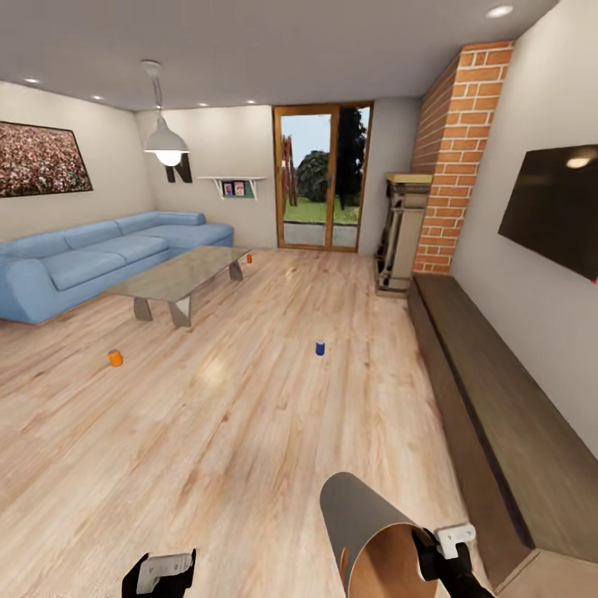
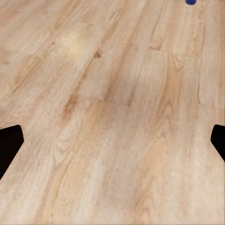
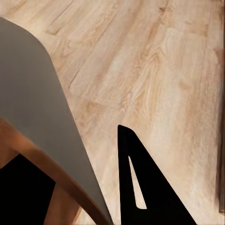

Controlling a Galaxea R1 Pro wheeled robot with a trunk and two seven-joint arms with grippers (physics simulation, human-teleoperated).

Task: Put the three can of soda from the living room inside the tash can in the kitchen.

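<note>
- Across a living room's pale wood floor, three soda cans stand well apart from one another.
- An orange can sits on the floor in front of the blue sofa, short of the near end of the glossy low table.
- A blue can stands in open floor near mid-room, between the table and the long dark bench along the right wall; the left wrist view catches its edge at the frame's border.
- A third can, orange-looking and too small to judge further, stands by the table's far end.
- Held by the right gripper, the bin is tipped with its orange-brown inside facing the camera and its grey outside pointing into the room.
- From the right wrist view, the bin's rim passes between the dark fingers, one inside the wall and one outside, pinching it.
- Low at the left of the head view, the left gripper hangs over bare floor; its wrist view shows two dark fingertips spread wide with nothing between them.
- Behind, a brick fireplace, black wall TV, and wood-framed glass doors close the scene.
</note>
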